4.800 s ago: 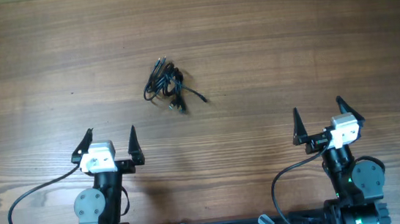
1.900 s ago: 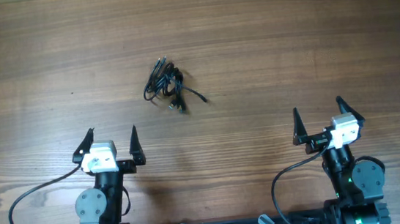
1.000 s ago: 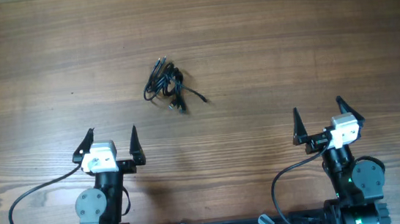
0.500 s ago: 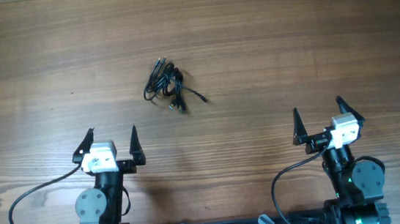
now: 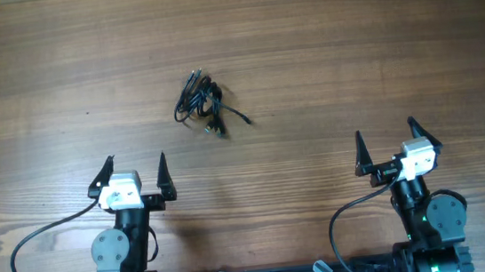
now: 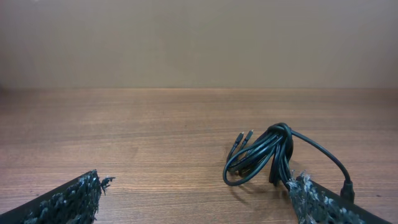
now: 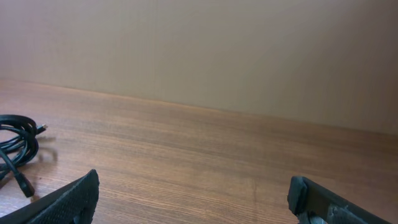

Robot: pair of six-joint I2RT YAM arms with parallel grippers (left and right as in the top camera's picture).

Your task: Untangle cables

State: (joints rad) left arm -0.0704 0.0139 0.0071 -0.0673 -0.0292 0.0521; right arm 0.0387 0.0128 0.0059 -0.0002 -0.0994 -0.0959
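Note:
The cables (image 5: 203, 105) lie as a small knotted black clump on the wooden table, left of centre. In the left wrist view the cables (image 6: 267, 155) sit ahead and to the right, loops bunched, with small plug ends sticking out. In the right wrist view a part of the cables (image 7: 15, 152) shows at the far left edge. My left gripper (image 5: 131, 168) is open and empty near the front edge, short of the clump. My right gripper (image 5: 385, 137) is open and empty at the front right, far from the clump.
The wooden table (image 5: 350, 45) runs out to a plain beige wall seen in both wrist views. Thick black arm wires (image 5: 34, 241) curl beside each arm base at the front edge.

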